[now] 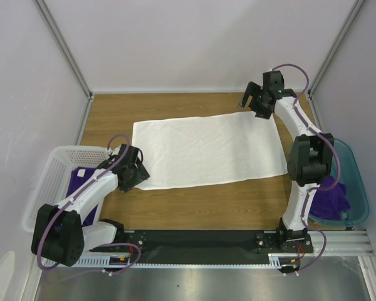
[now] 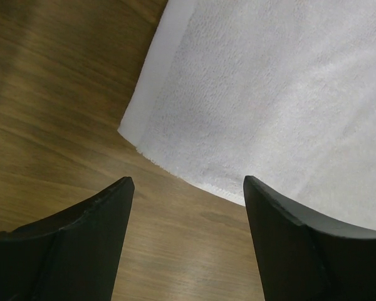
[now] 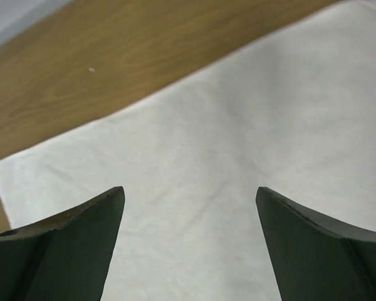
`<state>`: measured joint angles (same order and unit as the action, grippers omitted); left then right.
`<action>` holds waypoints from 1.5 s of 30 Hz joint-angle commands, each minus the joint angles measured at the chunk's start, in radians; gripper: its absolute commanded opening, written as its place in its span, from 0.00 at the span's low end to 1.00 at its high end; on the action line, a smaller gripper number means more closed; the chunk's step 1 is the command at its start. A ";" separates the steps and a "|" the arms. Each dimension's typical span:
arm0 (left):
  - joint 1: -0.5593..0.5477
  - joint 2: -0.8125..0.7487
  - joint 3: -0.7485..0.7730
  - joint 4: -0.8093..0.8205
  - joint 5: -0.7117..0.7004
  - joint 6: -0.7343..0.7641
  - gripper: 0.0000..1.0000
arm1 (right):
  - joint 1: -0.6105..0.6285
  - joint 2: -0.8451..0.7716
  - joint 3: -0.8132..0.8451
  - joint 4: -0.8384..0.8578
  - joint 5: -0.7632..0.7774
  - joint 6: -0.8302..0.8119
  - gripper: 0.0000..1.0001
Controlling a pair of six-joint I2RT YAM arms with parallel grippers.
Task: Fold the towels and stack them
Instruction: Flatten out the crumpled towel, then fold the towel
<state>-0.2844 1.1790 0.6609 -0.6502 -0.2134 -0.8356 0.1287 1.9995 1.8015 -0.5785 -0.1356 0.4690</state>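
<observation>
A large white towel [image 1: 207, 150] lies spread flat in the middle of the wooden table. My left gripper [image 1: 138, 174] sits low at the towel's near left corner [image 2: 128, 128], open, with bare wood between its fingers [image 2: 106, 207]. The right gripper [image 1: 249, 100] hovers over the far right corner, open, nothing between its fingers [image 3: 100, 213], looking down on the white towel [image 3: 238, 157]. A purple towel [image 1: 80, 182] with a small white tag lies in the white basket [image 1: 50, 164]. More purple towels [image 1: 332, 195] sit bunched in the teal bin [image 1: 358, 188].
The basket stands at the table's left edge beside the left arm, the teal bin at the right edge behind the right arm. Grey walls enclose the table on three sides. A black rail [image 1: 200, 241] runs along the near edge.
</observation>
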 commanded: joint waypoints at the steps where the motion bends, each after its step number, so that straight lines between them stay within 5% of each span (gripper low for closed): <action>1: 0.007 -0.033 -0.011 0.084 0.035 0.022 0.76 | -0.032 -0.071 -0.037 -0.092 0.088 -0.027 0.93; 10: 0.004 0.037 0.002 0.044 -0.038 0.006 0.79 | 0.000 -0.186 -0.246 -0.073 0.097 0.016 0.92; 14: 0.030 0.002 -0.038 0.066 -0.049 0.015 0.85 | 0.029 -0.185 -0.242 -0.069 0.097 0.033 0.92; 19: 0.103 -0.035 -0.087 0.147 -0.004 0.072 0.80 | 0.078 -0.168 -0.214 -0.073 0.093 0.040 0.92; 29: 0.106 -0.008 -0.115 0.216 -0.024 0.130 0.52 | 0.186 -0.105 -0.143 -0.052 0.062 0.077 0.89; 36: 0.106 -0.033 -0.164 0.251 -0.014 0.127 0.48 | 0.248 -0.039 -0.058 -0.008 -0.019 0.103 0.88; 45: 0.100 -0.010 -0.167 0.270 -0.029 0.133 0.04 | 0.400 0.177 0.200 0.006 -0.041 0.068 0.87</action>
<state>-0.1864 1.1698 0.4992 -0.3985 -0.2317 -0.7101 0.4812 2.1277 1.9259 -0.5884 -0.1585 0.5552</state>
